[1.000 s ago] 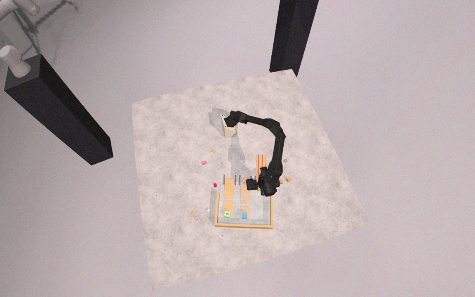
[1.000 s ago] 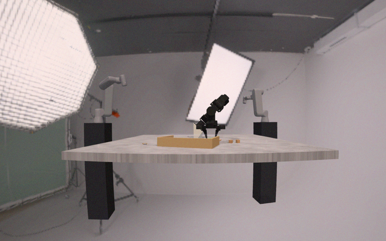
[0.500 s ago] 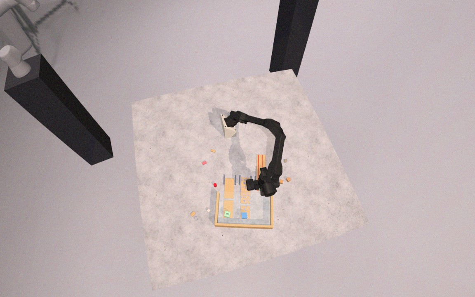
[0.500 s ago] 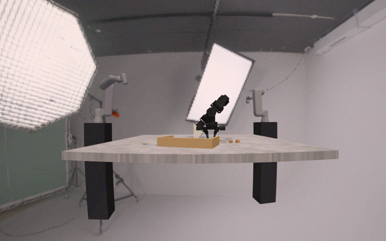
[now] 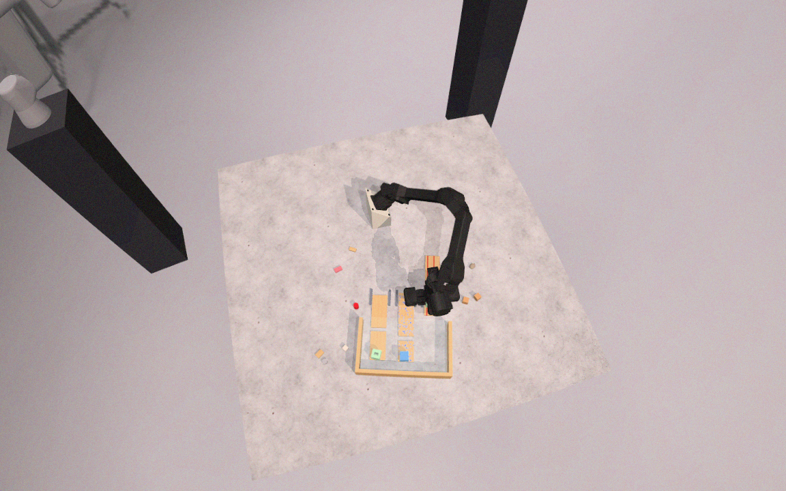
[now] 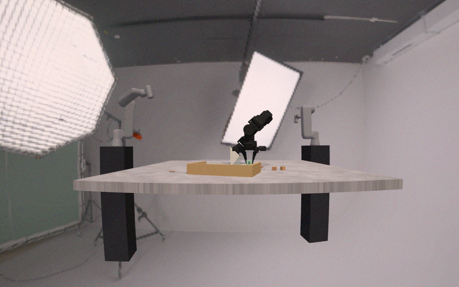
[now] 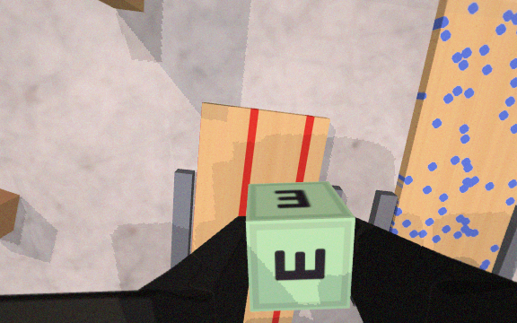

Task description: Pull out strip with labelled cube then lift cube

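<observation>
Sitting clamped between the hand's (image 7: pixel 301 265) fingers, the labelled cube (image 7: pixel 300 251)

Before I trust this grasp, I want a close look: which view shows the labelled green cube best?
The wrist view: the green cube fills the centre, its letter readable, clamped in the gripper over the red-striped strip. The exterior view shows a green speck behind the tray wall; in the top view the arm hides it.
</observation>
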Available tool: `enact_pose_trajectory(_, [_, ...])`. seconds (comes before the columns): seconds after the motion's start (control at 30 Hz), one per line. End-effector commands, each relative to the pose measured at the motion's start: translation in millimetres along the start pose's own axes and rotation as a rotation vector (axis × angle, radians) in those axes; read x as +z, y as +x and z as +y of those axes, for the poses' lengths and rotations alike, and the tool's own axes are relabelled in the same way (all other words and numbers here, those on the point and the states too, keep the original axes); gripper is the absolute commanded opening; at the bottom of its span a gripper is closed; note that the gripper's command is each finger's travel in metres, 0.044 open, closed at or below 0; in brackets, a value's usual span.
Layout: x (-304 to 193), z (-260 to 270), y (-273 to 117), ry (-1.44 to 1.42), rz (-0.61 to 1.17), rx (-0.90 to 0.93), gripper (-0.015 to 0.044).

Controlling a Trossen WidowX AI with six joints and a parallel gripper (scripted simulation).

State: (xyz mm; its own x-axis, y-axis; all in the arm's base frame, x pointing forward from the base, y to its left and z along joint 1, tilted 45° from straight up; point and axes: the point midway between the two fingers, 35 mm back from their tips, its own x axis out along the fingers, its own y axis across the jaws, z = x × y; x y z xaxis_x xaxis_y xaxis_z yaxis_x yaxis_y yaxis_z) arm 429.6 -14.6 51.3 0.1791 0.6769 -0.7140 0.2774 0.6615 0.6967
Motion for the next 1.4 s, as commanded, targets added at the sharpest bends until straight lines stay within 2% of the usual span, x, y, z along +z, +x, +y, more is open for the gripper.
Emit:
enact_pose_trajectory(0.0, [-14.4,-5.6,-9.8,0.002,0.002,0.000,0.0000])
enact_pose_trajectory(0.2, [-31.4,-11.5,-20.1,0.005,0.003,0.001,0.0000])
enact_pose_trajectory(1.2, [-120.8,-44.8,-19.7,0.008,0.007,0.000,0.0000])
enact_pose_trajectory(1.37, [-120.0,-45.1,-40.7,0.009,0.007,-0.002,0.0000])
